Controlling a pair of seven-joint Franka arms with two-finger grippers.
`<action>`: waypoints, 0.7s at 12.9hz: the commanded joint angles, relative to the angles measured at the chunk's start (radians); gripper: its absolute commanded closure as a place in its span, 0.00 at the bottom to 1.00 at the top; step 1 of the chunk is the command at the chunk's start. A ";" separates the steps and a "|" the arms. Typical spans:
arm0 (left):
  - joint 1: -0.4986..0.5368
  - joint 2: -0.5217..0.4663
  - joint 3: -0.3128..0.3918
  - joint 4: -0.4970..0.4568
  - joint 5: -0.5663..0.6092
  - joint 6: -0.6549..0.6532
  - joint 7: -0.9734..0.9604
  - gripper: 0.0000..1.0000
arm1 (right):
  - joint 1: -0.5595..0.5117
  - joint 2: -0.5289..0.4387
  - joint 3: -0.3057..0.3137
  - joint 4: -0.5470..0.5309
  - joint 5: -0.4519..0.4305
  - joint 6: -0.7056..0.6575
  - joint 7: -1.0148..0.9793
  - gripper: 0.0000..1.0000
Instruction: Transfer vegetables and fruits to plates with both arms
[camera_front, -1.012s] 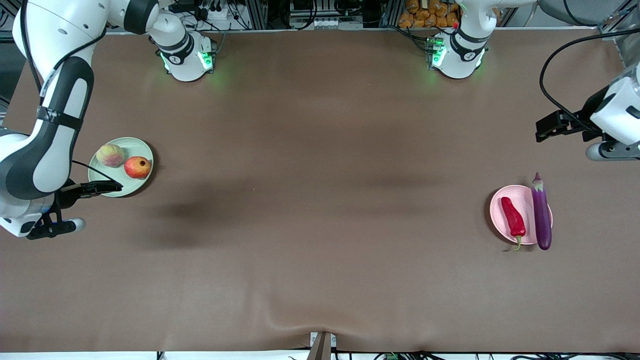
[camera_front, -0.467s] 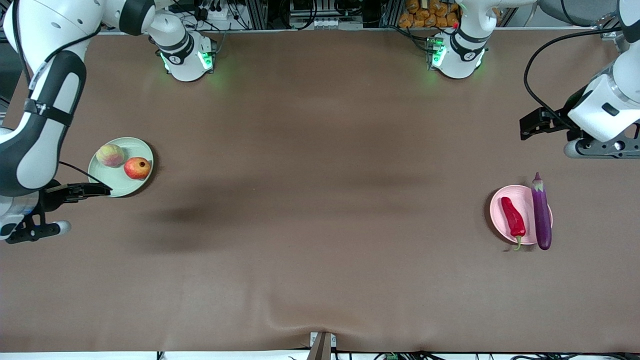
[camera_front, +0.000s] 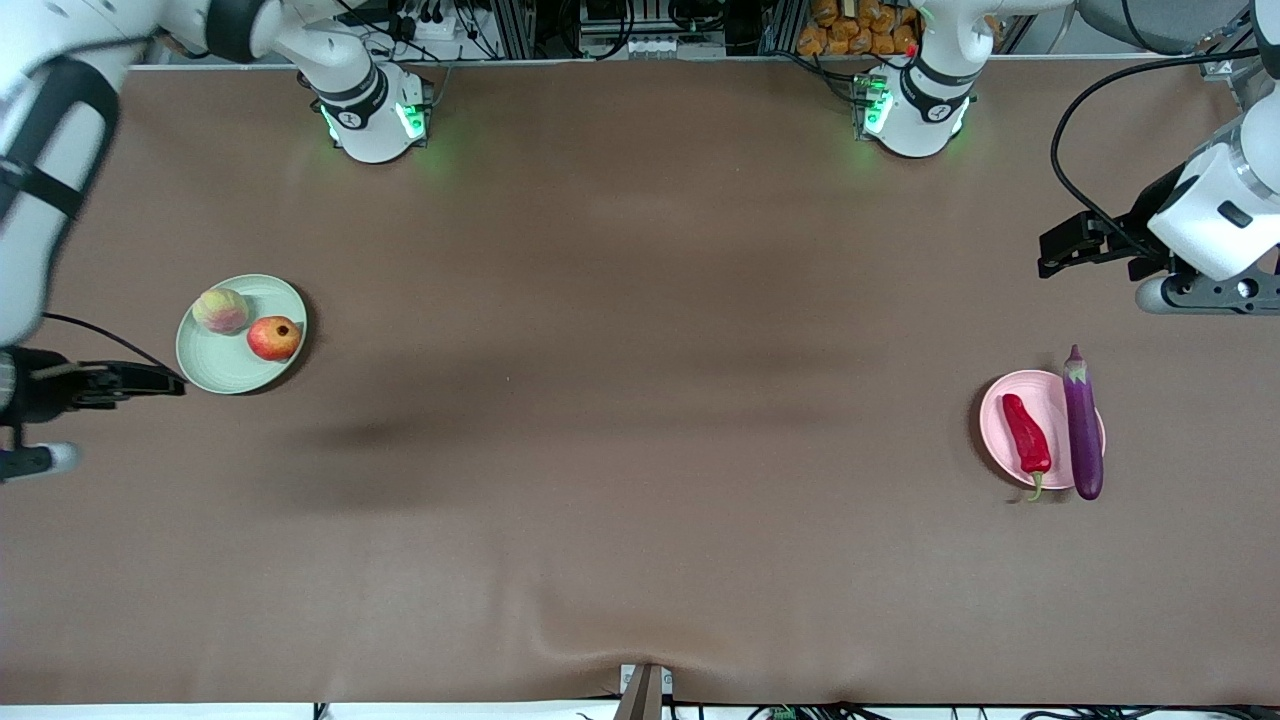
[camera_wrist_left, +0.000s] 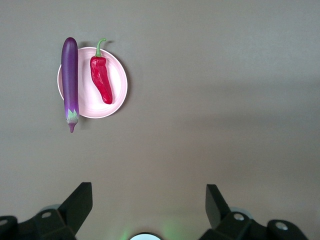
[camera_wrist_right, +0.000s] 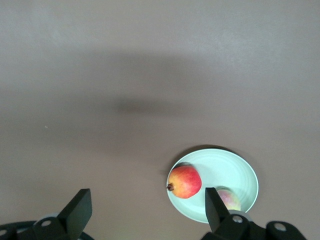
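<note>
The pale green plate (camera_front: 225, 365) lies toward the right arm's end of the table and holds the peach (camera_front: 220, 310) and the red-orange pomegranate-like ball (camera_front: 274, 337). The pale pink plate (camera_front: 1052, 398) lies toward the left arm's end and holds the red chili pepper (camera_front: 1026, 435) and the purple eggplant (camera_front: 1083, 424), which overhangs its rim. My right gripper (camera_front: 165, 381) is open and empty, up in the air beside the green plate (camera_wrist_right: 220, 170). My left gripper (camera_front: 1050, 255) is open and empty, high over bare table, apart from the pink plate (camera_wrist_left: 112, 85).
The brown table cover (camera_front: 640, 400) has a ripple at its front edge. Both arm bases (camera_front: 375, 115) stand along the table's back edge with green lights on. Cables and racks sit past that edge.
My right gripper has drawn back off the green plate toward the table's end. My left gripper has shifted a little toward the middle of the table. The fruits and vegetables have not moved.
</note>
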 joint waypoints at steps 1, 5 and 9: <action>0.006 -0.027 -0.006 -0.006 -0.008 0.007 -0.006 0.00 | -0.158 -0.170 0.248 0.008 -0.143 -0.029 0.078 0.00; 0.004 -0.119 -0.019 -0.110 -0.008 0.051 -0.002 0.00 | -0.295 -0.335 0.511 -0.030 -0.282 -0.112 0.300 0.00; -0.002 -0.118 -0.024 -0.099 0.007 0.038 -0.017 0.00 | -0.312 -0.583 0.566 -0.324 -0.346 0.010 0.373 0.00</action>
